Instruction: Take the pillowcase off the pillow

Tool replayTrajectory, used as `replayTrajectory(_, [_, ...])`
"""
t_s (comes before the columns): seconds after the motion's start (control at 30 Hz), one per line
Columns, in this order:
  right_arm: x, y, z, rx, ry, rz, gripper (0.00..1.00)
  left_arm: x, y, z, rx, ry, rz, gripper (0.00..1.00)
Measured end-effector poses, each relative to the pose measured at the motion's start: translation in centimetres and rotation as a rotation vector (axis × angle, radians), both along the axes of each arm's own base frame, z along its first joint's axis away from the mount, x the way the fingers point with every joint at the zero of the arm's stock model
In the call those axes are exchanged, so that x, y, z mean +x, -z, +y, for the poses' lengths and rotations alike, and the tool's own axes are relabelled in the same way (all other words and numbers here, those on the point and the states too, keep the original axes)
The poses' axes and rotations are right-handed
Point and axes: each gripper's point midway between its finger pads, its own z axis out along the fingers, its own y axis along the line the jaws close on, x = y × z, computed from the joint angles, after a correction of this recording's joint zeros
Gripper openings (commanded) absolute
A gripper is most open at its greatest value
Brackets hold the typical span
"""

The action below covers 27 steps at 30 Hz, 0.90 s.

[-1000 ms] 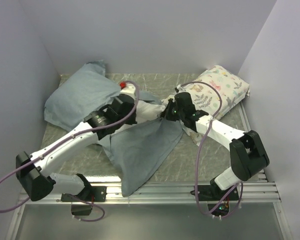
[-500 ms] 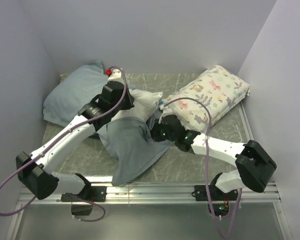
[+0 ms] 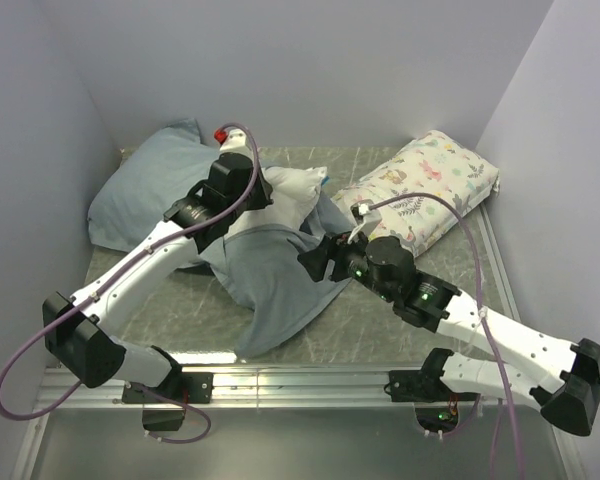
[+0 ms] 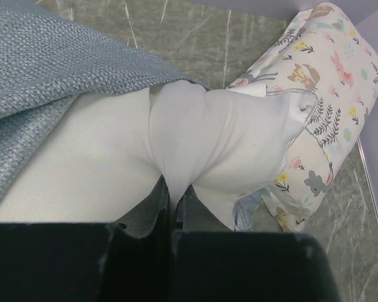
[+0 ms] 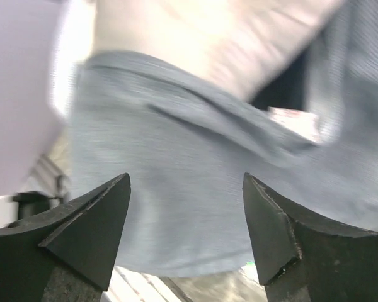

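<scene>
We are keeping our left gripper (image 4: 173, 198) clamped on a white fold of the pillow (image 4: 227, 138), left of the floral cushion (image 3: 430, 185). Our right gripper (image 5: 186, 179), pinched shut a moment ago, is now standing with jaws apart and empty, so its pull is ending with the pillow only partly bared. The pillowcase (image 3: 275, 285) is lying left of the cushion, just ahead of that open gripper.

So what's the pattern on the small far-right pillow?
Small pillow: cream, printed with leaves, flowers and little animals; left wrist view shows it best.
</scene>
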Motion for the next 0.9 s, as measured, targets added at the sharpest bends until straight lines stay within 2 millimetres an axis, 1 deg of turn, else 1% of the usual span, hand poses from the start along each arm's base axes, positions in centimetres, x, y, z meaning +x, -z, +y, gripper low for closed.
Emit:
replayTrajectory(0.07, [-0.3, -1.3, 1.0, 0.01, -0.027, -0.026, 0.8, 0.2, -0.2, -0.1, -0.005, -0.001, -0.006, 0.01])
replayTrajectory(0.13, [-0.4, -1.4, 2.4, -0.003, -0.053, -0.03, 0.81, 0.4, -0.3, -0.2, -0.005, -0.002, -0.007, 0.01])
replayTrajectory(0.2, [-0.8, -0.4, 3.7, -0.036, -0.083, -0.019, 0.81, 0.6, -0.4, -0.3, -0.004, -0.003, -0.007, 0.0])
replayTrajectory(0.3, [-2.1, 1.8, 5.7, -0.103, -0.136, 0.007, 0.82, 0.9, -0.3, -0.5, -0.002, -0.003, -0.005, 0.01])
replayTrajectory(0.37, [-3.0, 2.3, 7.0, -0.126, -0.167, 0.011, 0.82, 1.1, -0.2, -0.6, -0.001, -0.003, -0.003, 0.01])
replayTrajectory(0.43, [-4.0, 2.3, 8.2, -0.136, -0.196, 0.008, 0.78, 1.1, -0.2, -0.6, -0.001, -0.003, -0.003, 0.0])
replayTrajectory(0.5, [-5.0, 2.3, 9.0, -0.137, -0.219, 0.003, 0.77, 1.1, -0.2, -0.6, 0.0, -0.003, -0.002, 0.0])
replayTrajectory(0.57, [-5.8, 2.3, 9.3, -0.134, -0.235, 0.006, 0.77, 1.1, -0.2, -0.7, 0.0, -0.003, -0.003, 0.0])
replayTrajectory(0.67, [-6.5, 2.3, 9.7, -0.132, -0.238, 0.007, 0.78, 1.3, -0.4, -0.7, -0.002, -0.004, -0.005, 0.01])
replayTrajectory(0.73, [-6.6, 2.8, 9.9, -0.144, -0.228, 0.011, 0.75, 1.4, -0.4, -0.7, -0.002, -0.004, -0.005, 0.01])
replayTrajectory(0.77, [-6.7, 3.3, 9.9, -0.159, -0.219, 0.016, 0.72, 1.4, -0.4, -0.7, -0.002, -0.004, -0.005, 0.01])
replayTrajectory(0.83, [-6.5, 4.5, 10.0, -0.198, -0.195, 0.029, 0.56, 1.6, -0.4, -0.8, -0.002, -0.004, -0.004, 0.01])
replayTrajectory(0.87, [-6.4, 5.1, 10.0, -0.215, -0.182, 0.037, 0.46, 1.6, -0.3, -0.9, -0.001, -0.004, -0.004, 0.0])
replayTrajectory(0.9, [-6.3, 5.7, 9.9, -0.234, -0.168, 0.044, 0.22, 1.6, -0.3, -0.9, -0.001, -0.004, -0.003, 0.0])
